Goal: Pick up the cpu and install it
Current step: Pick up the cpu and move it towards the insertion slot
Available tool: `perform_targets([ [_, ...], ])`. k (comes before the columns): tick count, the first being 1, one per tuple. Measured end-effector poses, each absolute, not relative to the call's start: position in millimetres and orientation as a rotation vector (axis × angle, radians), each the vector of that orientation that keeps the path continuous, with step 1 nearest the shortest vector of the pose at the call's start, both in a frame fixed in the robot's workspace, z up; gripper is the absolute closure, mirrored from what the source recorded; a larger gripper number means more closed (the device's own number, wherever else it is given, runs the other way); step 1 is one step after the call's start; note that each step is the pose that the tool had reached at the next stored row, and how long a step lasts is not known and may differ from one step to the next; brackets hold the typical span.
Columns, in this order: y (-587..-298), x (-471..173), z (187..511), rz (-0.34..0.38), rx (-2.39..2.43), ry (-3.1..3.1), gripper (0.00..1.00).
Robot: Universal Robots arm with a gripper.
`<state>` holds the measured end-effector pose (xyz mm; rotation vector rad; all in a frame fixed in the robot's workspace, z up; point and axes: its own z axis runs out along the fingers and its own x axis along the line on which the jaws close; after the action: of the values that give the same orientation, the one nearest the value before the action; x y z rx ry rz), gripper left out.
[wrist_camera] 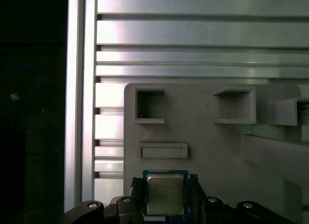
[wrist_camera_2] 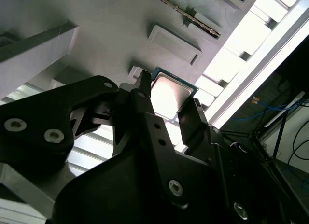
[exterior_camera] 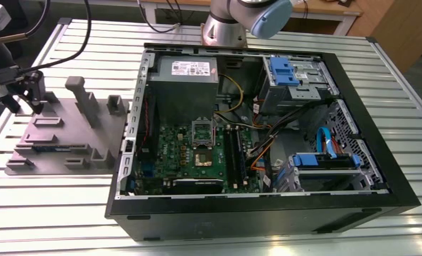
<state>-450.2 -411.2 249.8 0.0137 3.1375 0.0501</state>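
The cpu [wrist_camera: 165, 192], a small square chip with a pale metal top and a green-blue rim, sits between the two black fingers of my gripper [wrist_camera: 165, 197]. In the second wrist view the fingertips press against opposite edges of the cpu [wrist_camera_2: 170, 96], so my gripper [wrist_camera_2: 169, 102] is shut on it. In the exterior view my gripper [exterior_camera: 26, 106] hangs over the far end of the grey plastic fixture [exterior_camera: 76, 144], at that view's left. Whether the cpu rests on the fixture [wrist_camera: 207, 137] or hangs just above it, I cannot tell.
An open black computer case [exterior_camera: 268, 213] lies at the exterior view's right, with a green motherboard [exterior_camera: 196, 160], its socket [exterior_camera: 201, 130], black memory sticks [exterior_camera: 234, 149] and a grey metal box [exterior_camera: 186, 80] inside. The arm's base [exterior_camera: 225, 26] stands behind it on the slatted aluminium table [exterior_camera: 55, 213].
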Motion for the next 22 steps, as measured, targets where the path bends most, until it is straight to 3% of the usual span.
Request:
perform_targets([
  [22,-410.3,-450.2,251.1,0.036,0.014,3.138,0.53],
])
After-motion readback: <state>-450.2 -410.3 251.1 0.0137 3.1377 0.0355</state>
